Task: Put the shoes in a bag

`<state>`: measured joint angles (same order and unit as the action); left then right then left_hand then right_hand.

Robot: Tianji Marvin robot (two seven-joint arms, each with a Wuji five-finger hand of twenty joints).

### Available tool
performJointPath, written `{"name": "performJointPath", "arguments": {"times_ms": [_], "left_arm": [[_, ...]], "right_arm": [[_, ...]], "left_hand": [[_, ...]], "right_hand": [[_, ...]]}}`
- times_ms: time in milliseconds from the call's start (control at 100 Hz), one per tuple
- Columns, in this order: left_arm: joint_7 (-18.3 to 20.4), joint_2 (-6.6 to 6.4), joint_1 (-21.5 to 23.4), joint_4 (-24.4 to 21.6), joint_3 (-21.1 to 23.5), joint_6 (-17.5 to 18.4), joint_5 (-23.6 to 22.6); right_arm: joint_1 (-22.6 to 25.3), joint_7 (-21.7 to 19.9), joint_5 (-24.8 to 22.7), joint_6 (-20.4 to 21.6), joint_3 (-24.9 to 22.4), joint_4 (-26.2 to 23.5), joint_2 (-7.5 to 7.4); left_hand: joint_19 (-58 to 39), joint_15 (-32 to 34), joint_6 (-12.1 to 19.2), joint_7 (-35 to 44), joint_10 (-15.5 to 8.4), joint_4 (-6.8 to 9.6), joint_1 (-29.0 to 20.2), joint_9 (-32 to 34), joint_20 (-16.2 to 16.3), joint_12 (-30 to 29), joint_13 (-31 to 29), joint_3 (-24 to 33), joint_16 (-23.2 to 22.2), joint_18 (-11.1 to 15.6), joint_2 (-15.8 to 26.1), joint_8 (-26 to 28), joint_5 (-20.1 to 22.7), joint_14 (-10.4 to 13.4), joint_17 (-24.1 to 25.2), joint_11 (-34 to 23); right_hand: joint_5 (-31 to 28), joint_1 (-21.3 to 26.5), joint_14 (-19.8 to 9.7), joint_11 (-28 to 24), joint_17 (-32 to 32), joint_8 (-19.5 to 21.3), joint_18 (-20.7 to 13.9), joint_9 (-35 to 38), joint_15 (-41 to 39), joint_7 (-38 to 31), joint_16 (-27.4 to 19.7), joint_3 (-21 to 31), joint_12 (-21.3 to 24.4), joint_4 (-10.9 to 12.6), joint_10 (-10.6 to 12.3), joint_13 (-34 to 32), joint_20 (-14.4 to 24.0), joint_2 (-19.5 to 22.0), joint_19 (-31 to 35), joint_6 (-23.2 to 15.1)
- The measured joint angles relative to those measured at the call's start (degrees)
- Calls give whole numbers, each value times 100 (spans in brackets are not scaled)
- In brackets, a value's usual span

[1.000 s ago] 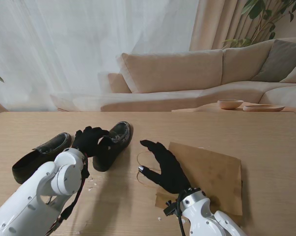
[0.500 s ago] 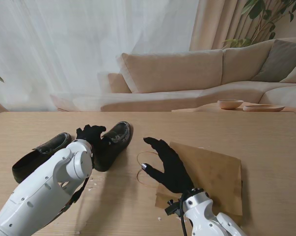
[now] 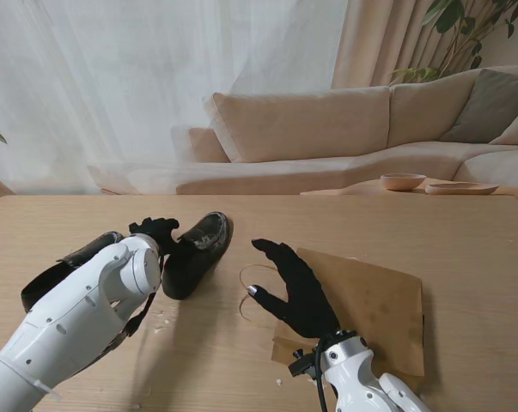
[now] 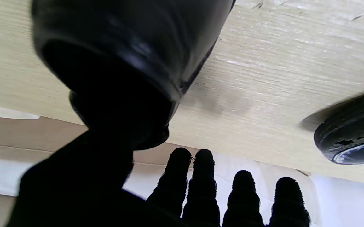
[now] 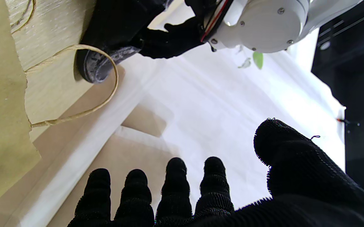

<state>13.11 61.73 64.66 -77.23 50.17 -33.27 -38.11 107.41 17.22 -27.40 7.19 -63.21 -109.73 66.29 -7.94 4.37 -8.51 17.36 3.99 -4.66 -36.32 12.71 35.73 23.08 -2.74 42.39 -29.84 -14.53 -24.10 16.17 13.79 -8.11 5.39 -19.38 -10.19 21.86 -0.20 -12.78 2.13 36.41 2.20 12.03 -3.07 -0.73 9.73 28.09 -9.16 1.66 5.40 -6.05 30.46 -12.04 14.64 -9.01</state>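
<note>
Left hand moved lower since before; left hand (image 3: 158,232) at right shoe (image 3: 195,252) heel, grip unclear. Right hand (image 3: 295,287) splayed above bag (image 3: 370,309), shoe's four o'clock. Seat thumb firmly first.

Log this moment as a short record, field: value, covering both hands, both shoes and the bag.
left hand: at the heel of the right-hand shoe, fingers extended; grip not confirmable
right hand: open, fingers spread, over the bag's near-left corner
left-hand shoe: on the table, partly hidden by the left arm
paper bag: flat on the table, to the right of the shoes
bag handles: loops on the table toward the shoes
shoes in bag: none
</note>
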Motion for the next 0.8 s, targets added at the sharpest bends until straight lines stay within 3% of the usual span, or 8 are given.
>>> {"name": "performJointPath", "arguments": {"times_ms": [170,240,380,420,530,600,680,800], "left_arm": [[-358,119,-118,346,-77,-45,570],[-460,181,-123,452,-87,-39,677],[-757,299,-89,594,-72,88,977],[-893,341,-60,626,-45,153,1050],[-1357,495,83,693,170,374,1247],[-1413,545,147,688,259,447,1303],[-1419,552,215,644,317,576,1245],[-1456,556,488,400,652,837,1179]], "right_arm": [[4,-11,10,-13,-5,-8,1],[4,-21,16,-15,-6,-10,1],[2,-25,16,-21,-5,-10,1],[1,-25,16,-25,-5,-10,1],[-1,-25,11,-31,1,-10,1],[-2,-25,10,-35,3,-10,1],[-5,-25,9,-40,7,-10,1],[-12,-25,9,-44,17,-6,1]], "left_hand": [[-85,47,-86,1,0,0,-25,112,202,82,0,0,-162,0,0,3,8,-5,2,-87],[-226,49,-111,118,38,0,-296,369,526,102,-61,41,-358,0,0,17,162,-47,34,-209],[-494,203,-85,419,257,-20,-1486,1381,1405,165,-722,-294,-677,-163,245,25,829,-388,76,-489],[-496,270,72,479,417,-37,-1931,1982,1589,299,-1064,-554,-843,-271,351,25,1118,-558,3,-499],[-520,630,111,435,949,-82,-2923,3358,1810,745,-1876,-1617,-1390,-560,522,-9,2006,-1028,-226,-325],[-649,1246,115,428,1261,-82,-3036,3892,2019,1019,-2264,-1773,-1977,-742,590,-10,2519,-1320,-399,-701],[-776,2556,-133,749,1507,-90,-3037,4140,2418,1542,-2377,-1775,-2424,-907,585,332,3219,-1600,-598,-1337],[-850,3892,-382,1238,1820,-90,-3037,4103,2896,2097,-2377,-1711,-2354,-1023,504,1164,3283,-1826,-734,-1487]], "right_hand": [[-1,0,0,-2,-1,1,1,0,-51,-2,0,0,-3,0,0,0,0,0,0,0],[-1,0,0,-4,-2,3,1,0,-53,-3,0,0,-6,0,0,0,0,0,0,0],[-2,1,0,-60,-7,9,1,0,-61,-5,0,0,-10,0,0,0,26,0,0,0],[-3,1,0,-61,-8,11,1,0,-62,-5,0,0,-12,0,0,0,28,0,0,0],[-3,1,0,-63,-9,13,2,0,-65,-7,0,0,-15,0,0,0,29,0,0,0],[-4,1,0,-72,-10,14,2,0,-122,-8,0,0,-29,0,0,0,34,0,0,0],[-4,1,0,-74,-10,15,3,0,-124,-9,0,0,-31,0,0,0,35,0,0,0],[-5,1,0,-77,-11,17,3,0,-124,-10,0,0,-32,0,0,0,35,0,0,0]]}}
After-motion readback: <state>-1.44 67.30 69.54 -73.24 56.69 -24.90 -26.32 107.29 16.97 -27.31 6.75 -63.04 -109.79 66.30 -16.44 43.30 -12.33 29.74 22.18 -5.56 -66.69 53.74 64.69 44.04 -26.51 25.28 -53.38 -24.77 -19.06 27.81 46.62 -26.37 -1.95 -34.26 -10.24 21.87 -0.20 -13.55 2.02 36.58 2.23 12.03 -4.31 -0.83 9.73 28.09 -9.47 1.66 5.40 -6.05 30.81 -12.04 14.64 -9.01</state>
